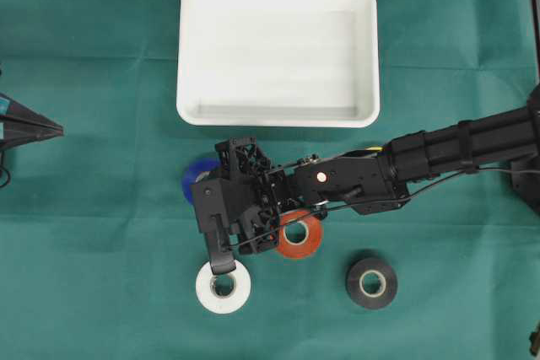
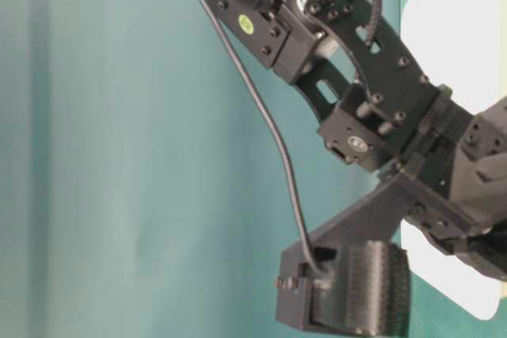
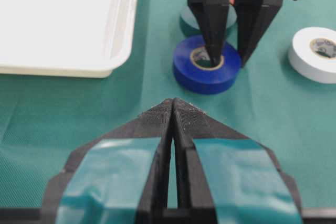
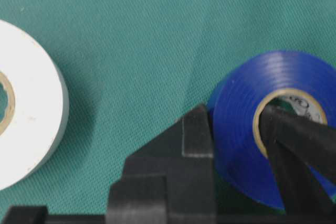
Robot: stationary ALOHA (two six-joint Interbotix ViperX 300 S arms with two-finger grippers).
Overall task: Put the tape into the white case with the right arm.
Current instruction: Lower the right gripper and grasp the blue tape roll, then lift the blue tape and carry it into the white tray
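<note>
While right hand (image 3: 227,59) clamps blue tape (image 3: 206,71) wall, one finger in core, lift and carry to empty white case (image 1: 277,52) at 12 o'clock remain.

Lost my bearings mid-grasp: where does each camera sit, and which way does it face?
Overhead: looks straight down on white case, right arm, left claw.
Table-level: low, close against the right arm.
Left wrist: behind shut left claw, facing right claw.
Right wrist: along right claw, down onto blue tape.
Shared: both wrist views show blue tape pinched.
</note>
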